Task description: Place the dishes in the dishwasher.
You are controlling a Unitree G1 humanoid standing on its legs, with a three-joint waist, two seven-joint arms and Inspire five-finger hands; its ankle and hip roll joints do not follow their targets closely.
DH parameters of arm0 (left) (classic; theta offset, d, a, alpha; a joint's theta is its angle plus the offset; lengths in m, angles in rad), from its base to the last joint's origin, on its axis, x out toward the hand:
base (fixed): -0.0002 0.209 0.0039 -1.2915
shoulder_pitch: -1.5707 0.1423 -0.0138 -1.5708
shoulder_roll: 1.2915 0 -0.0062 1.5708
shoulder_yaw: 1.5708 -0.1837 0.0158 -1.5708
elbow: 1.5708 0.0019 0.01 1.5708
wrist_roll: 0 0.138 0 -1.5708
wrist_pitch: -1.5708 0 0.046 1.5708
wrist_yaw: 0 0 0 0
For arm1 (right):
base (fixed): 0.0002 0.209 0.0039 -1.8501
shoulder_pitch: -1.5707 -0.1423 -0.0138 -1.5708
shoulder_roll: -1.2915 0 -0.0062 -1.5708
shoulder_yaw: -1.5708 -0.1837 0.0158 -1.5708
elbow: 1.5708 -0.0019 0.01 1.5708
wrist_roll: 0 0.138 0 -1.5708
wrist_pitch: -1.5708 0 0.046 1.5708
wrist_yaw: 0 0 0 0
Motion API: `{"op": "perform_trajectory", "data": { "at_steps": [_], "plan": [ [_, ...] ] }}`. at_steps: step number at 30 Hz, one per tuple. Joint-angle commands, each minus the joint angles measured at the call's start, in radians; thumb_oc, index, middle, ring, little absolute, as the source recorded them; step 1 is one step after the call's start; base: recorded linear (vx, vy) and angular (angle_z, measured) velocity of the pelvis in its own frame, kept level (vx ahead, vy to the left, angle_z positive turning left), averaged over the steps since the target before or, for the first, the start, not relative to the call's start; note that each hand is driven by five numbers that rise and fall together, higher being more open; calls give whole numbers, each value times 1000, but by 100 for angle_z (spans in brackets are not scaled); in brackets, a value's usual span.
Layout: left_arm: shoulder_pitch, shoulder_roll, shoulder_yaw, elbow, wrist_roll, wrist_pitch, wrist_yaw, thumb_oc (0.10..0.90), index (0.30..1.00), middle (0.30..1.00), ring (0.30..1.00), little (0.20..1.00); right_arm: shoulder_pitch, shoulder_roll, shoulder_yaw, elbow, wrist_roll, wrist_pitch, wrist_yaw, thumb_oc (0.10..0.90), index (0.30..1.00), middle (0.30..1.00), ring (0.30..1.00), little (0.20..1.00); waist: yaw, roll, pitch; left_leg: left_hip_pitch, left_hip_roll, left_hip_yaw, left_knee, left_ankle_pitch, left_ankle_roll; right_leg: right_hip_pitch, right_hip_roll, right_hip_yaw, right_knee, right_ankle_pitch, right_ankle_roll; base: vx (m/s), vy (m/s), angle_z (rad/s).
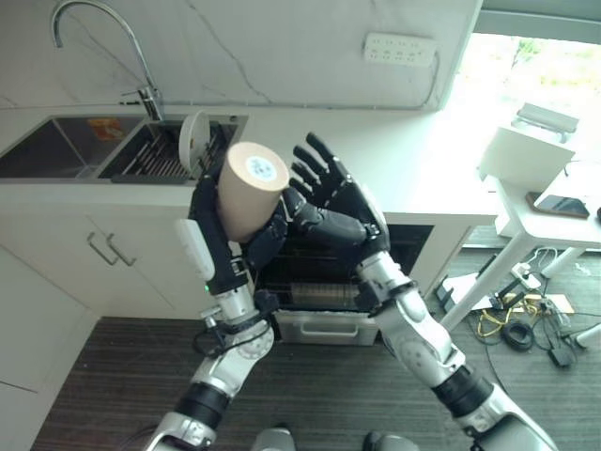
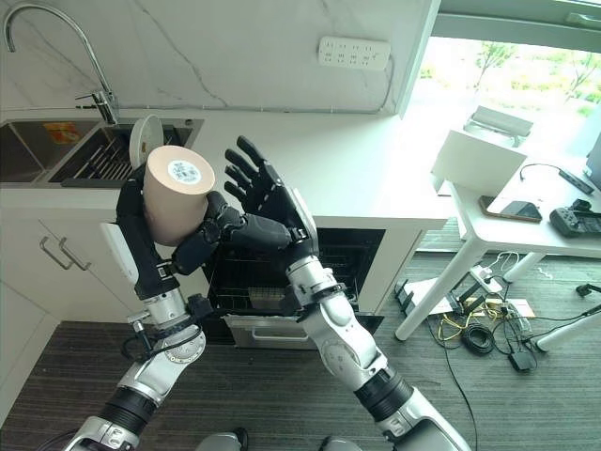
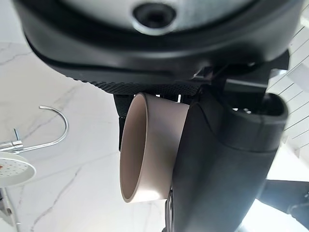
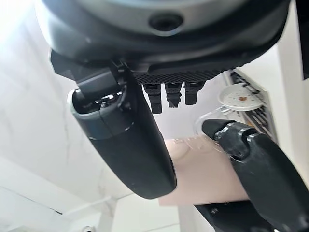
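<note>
So the left hand (image 1: 214, 246) is wrapped around a tan cup (image 1: 249, 188); right hand (image 1: 329, 193) just right, fingers probably spread.

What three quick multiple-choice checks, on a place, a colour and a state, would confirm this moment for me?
1. Where is the white round plate?
A. standing in the sink rack
B. in the open dishwasher
C. on the white side table

2. What colour is the held cylindrical cup?
A. blue
B. beige
C. black

3. How is the right hand?
A. curled round the cup
B. open, fingers spread beside the cup
C. pulling a cabinet handle

Answers: 1 A, the plate stands on edge in the rack by the faucet. 2 B, its wall and base are beige. 3 B, its fingers fan out straight while the left hand grips the cup.
</note>
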Motion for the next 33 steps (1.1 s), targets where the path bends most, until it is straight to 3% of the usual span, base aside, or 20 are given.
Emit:
{"op": "perform_trajectory", "data": {
  "at_steps": [1, 11, 23, 27, 33],
  "plan": [
    [-149, 11, -83, -16, 34, -66, -36, 400, 300, 300, 300, 300, -178, 71, -1, -31, -14, -34, 88, 800, 900, 900, 900, 900, 16, -13, -48, 19, 12, -34, 41, -156, -9, 84, -59, 12, -59, -99, 74, 0, 0, 0],
    [-145, 9, -84, 22, -30, -76, -79, 400, 300, 300, 300, 300, -159, 82, 53, 0, 94, 57, 302, 800, 900, 900, 900, 900, 25, -20, -50, 12, 12, -45, 41, -147, -9, 82, -59, 10, -59, -96, 77, 0, 0, 0],
    [-166, -11, -87, 118, -53, -108, -107, 400, 300, 300, 300, 300, -177, 99, 99, 26, 123, 90, 422, 800, 900, 900, 900, 900, 27, -24, -50, 7, 12, -53, 41, -138, -10, 80, -58, 10, -59, -89, 79, 0, 0, 0],
    [-171, -15, -90, 155, -49, -126, -106, 400, 300, 300, 300, 300, -180, 93, 99, 22, 135, 99, 426, 800, 900, 900, 900, 900, 25, -26, -51, 6, 13, -52, 41, -137, -10, 79, -59, 10, -59, -88, 80, 0, 0, 0],
    [-186, -23, -112, 153, 11, -113, -49, 400, 300, 300, 300, 300, -214, 105, 86, 44, 100, 68, 314, 800, 900, 900, 900, 900, 26, -26, -47, 4, 12, -58, 41, -136, -10, 77, -59, 15, -59, -85, 78, 0, 0, 0]
  ]
}}
